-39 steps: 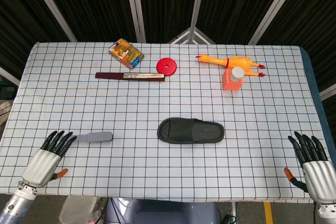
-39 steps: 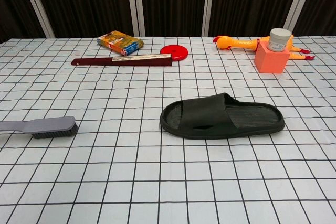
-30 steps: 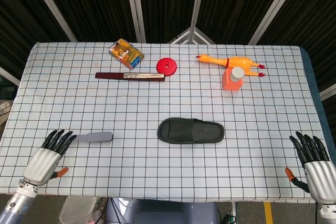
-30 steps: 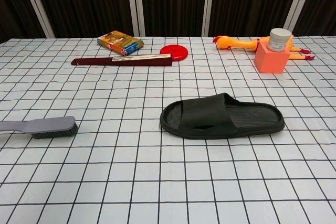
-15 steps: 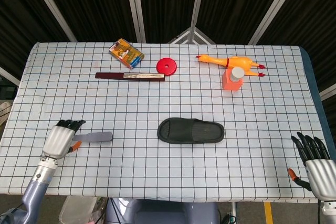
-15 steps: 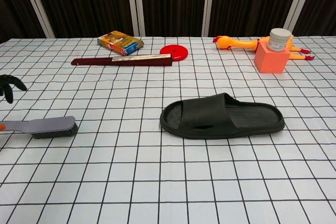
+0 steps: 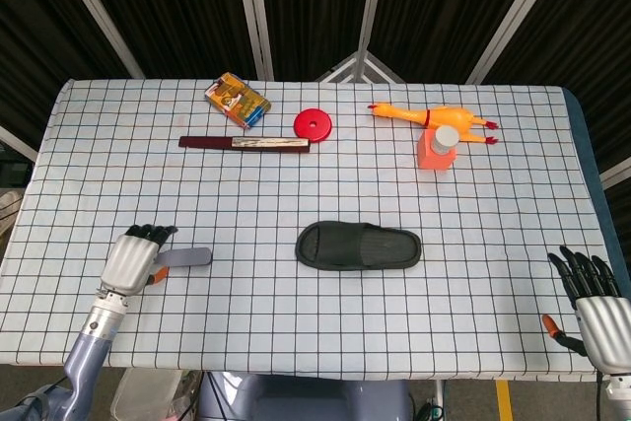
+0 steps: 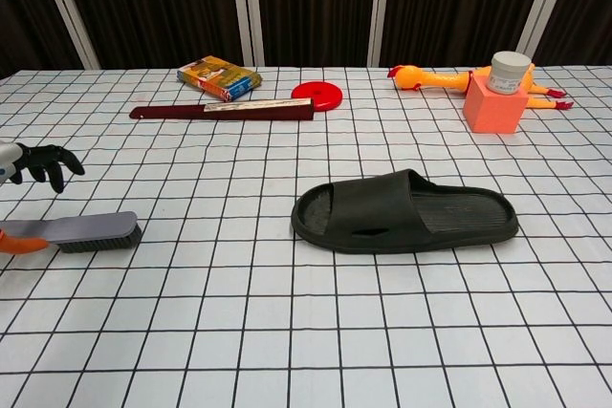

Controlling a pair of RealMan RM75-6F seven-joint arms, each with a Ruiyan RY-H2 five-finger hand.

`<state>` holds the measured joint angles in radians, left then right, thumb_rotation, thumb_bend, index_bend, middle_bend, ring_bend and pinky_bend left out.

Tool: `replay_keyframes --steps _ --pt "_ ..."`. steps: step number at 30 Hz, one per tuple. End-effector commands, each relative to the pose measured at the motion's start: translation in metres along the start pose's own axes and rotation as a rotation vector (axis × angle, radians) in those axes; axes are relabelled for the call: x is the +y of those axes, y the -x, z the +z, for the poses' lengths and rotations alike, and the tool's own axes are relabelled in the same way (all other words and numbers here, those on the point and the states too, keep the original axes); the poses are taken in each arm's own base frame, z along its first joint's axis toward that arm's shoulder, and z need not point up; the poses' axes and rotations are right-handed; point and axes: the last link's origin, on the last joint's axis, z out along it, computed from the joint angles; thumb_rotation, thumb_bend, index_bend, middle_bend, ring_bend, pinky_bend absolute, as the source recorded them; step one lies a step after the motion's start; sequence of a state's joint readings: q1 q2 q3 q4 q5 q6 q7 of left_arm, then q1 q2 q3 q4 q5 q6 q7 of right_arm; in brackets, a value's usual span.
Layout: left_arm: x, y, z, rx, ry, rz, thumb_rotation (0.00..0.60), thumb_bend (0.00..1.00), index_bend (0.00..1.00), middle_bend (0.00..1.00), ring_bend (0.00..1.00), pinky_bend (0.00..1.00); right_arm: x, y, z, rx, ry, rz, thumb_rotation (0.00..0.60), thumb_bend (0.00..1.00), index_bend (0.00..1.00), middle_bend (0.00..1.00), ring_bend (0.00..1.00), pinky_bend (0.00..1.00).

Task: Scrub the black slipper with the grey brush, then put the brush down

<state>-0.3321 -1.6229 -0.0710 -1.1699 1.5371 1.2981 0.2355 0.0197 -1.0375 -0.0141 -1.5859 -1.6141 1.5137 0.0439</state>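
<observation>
The black slipper (image 7: pixel 358 245) (image 8: pixel 404 211) lies flat in the middle of the checked table, toe opening to the left. The grey brush (image 7: pixel 185 257) (image 8: pixel 96 230) rests bristles down at the near left. My left hand (image 7: pixel 136 255) (image 8: pixel 43 161) hovers over the end of the brush handle, fingers arched above it and the orange-tipped thumb beside it, not closed on it. My right hand (image 7: pixel 590 298) sits at the near right corner, fingers spread and holding nothing. The chest view does not show it.
Along the far side lie a colourful box (image 7: pixel 237 100), a dark red flat stick (image 7: pixel 245 144), a red disc (image 7: pixel 313 124), a rubber chicken (image 7: pixel 434 117) and an orange block with a jar on top (image 7: pixel 437 150). The table edge runs just behind both hands.
My left hand has moved right and forward from the table's near edge to over the brush handle, fingers curling down. The right hand has barely moved. Brush and slipper have not moved.
</observation>
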Motion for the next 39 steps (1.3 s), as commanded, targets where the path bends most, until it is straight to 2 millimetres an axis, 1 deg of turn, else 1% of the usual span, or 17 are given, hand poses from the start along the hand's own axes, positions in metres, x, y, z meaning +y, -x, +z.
replay_keyframes --steps 1,6,10,14,19,25,29,36,39 --pt "0.001 0.001 0.000 -0.011 -0.003 -0.014 0.600 0.19 0.27 0.38 0.34 0.38 0.000 0.000 0.000 0.001 -0.002 0.000 0.600 0.34 0.00 0.00 0.00 0.00" --pt "0.000 0.002 0.003 -0.019 -0.016 -0.005 0.600 0.19 0.28 0.38 0.34 0.38 0.000 -0.001 0.000 0.004 0.002 -0.001 0.600 0.34 0.00 0.00 0.00 0.00" --pt "0.003 0.009 0.005 -0.060 -0.011 -0.005 0.600 0.25 0.28 0.39 0.35 0.38 -0.002 -0.002 -0.002 0.010 -0.012 -0.001 0.600 0.34 0.00 0.00 0.00 0.00" --pt "0.010 0.011 0.006 -0.071 0.004 -0.023 0.600 0.28 0.29 0.40 0.35 0.39 -0.003 -0.002 -0.004 0.007 -0.020 -0.006 0.600 0.34 0.00 0.00 0.00 0.00" --pt "0.016 0.012 0.006 -0.083 0.015 -0.044 0.600 0.29 0.29 0.40 0.35 0.39 -0.002 -0.006 -0.006 0.026 -0.013 0.001 0.600 0.34 0.00 0.00 0.00 0.00" --pt "0.020 0.011 0.005 -0.077 0.028 -0.045 0.600 0.30 0.29 0.42 0.36 0.40 -0.003 -0.005 -0.006 0.023 -0.015 -0.002 0.600 0.34 0.00 0.00 0.00 0.00" --pt "0.018 0.015 0.007 -0.100 0.019 -0.049 0.600 0.30 0.29 0.42 0.37 0.41 -0.003 -0.005 -0.006 0.024 -0.012 -0.003 0.600 0.34 0.00 0.00 0.00 0.00" --pt "0.018 0.015 0.009 -0.113 0.017 -0.050 0.600 0.31 0.29 0.42 0.37 0.42 -0.001 -0.004 -0.004 0.003 0.001 0.001 0.600 0.34 0.00 0.00 0.00 0.00" --pt "0.018 0.016 0.010 -0.115 0.017 -0.051 0.600 0.33 0.31 0.45 0.39 0.43 -0.001 -0.004 -0.005 0.005 0.001 0.001 0.600 0.34 0.00 0.00 0.00 0.00"
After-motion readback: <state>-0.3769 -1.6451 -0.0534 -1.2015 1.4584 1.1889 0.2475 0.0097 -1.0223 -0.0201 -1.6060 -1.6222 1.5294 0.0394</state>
